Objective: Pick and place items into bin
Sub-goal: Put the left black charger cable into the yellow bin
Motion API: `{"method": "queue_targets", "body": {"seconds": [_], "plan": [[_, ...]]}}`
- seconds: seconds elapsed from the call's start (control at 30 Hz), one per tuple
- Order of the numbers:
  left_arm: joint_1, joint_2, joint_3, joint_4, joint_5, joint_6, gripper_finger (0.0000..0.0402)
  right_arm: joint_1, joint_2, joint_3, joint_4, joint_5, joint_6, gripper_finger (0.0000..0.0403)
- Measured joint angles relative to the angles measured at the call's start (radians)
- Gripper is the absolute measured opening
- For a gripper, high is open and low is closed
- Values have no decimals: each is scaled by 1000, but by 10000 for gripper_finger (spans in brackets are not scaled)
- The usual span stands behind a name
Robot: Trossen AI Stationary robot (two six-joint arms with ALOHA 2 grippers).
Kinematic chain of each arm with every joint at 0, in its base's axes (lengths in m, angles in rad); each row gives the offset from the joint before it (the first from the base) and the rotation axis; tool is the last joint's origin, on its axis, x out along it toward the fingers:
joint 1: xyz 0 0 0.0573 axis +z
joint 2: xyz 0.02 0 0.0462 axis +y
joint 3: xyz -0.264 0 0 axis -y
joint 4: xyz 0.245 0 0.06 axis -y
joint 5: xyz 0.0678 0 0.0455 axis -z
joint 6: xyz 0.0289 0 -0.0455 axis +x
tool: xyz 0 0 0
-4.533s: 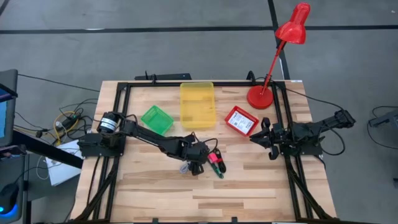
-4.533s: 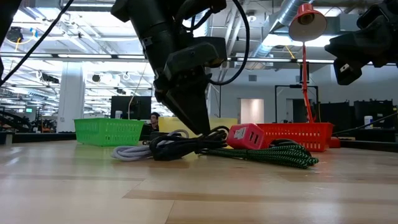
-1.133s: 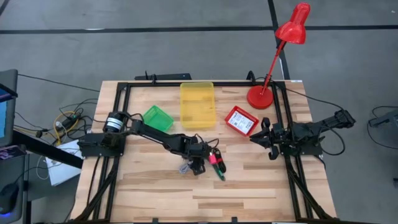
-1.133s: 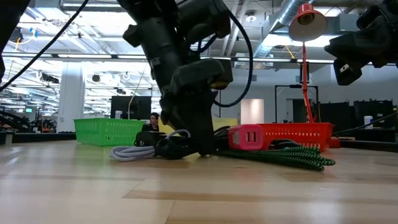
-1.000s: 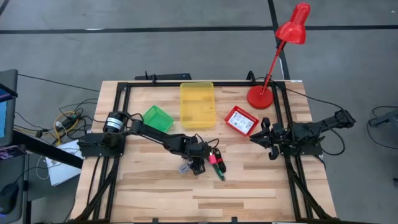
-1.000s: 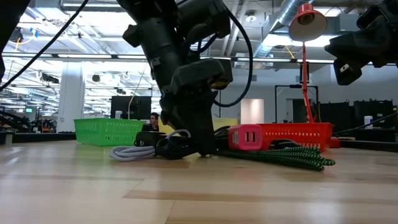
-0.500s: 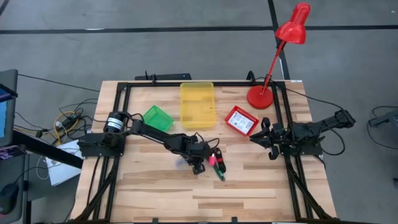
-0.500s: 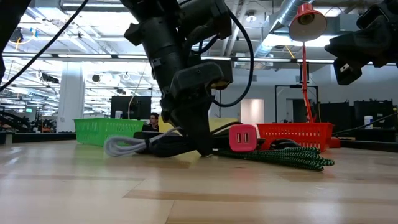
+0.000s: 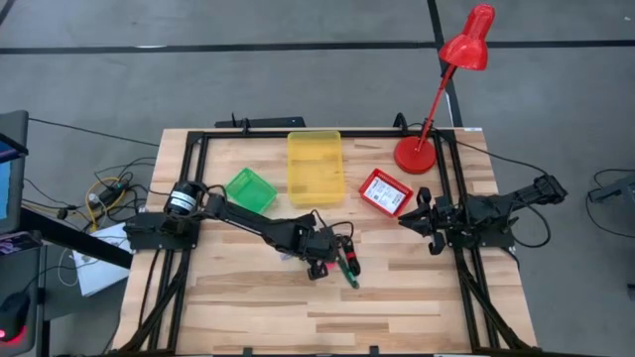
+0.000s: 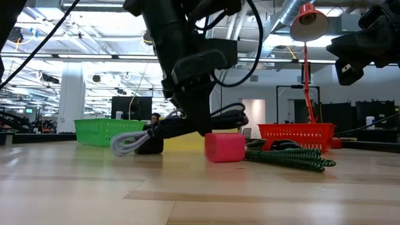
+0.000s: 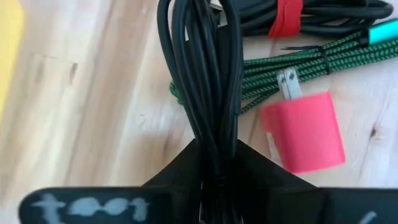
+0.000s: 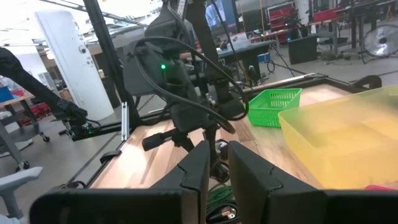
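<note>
In the middle of the high view, the left gripper [image 9: 316, 245] is clamped on a bundle of black cable [image 11: 205, 81], whose loops pass between its fingers in the left wrist view. In the low view the black cable [image 10: 206, 120] hangs off the table under the gripper [image 10: 199, 128], with a grey cable [image 10: 127, 142] trailing to the wood at centre left. A pink charger block [image 10: 225, 147] sits on the table just right of it, beside a green braided cable [image 10: 290, 156]. The yellow bin [image 9: 315, 167] stands at upper centre, between a green basket [image 9: 250, 188] and a red basket [image 9: 385, 191]. The right gripper [image 9: 417, 213] waits at right, its fingers nearly together and empty.
</note>
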Motion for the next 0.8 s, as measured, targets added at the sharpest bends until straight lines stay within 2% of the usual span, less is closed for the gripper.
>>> {"method": "queue_targets", "body": {"seconds": [0.37, 0.8], "plan": [[-5, -2, 29, 3, -52, 33, 53, 0, 0, 0, 0, 0, 0, 54], [-7, -2, 29, 12, -25, 22, 56, 0, 0, 0, 0, 0, 0, 54]]}}
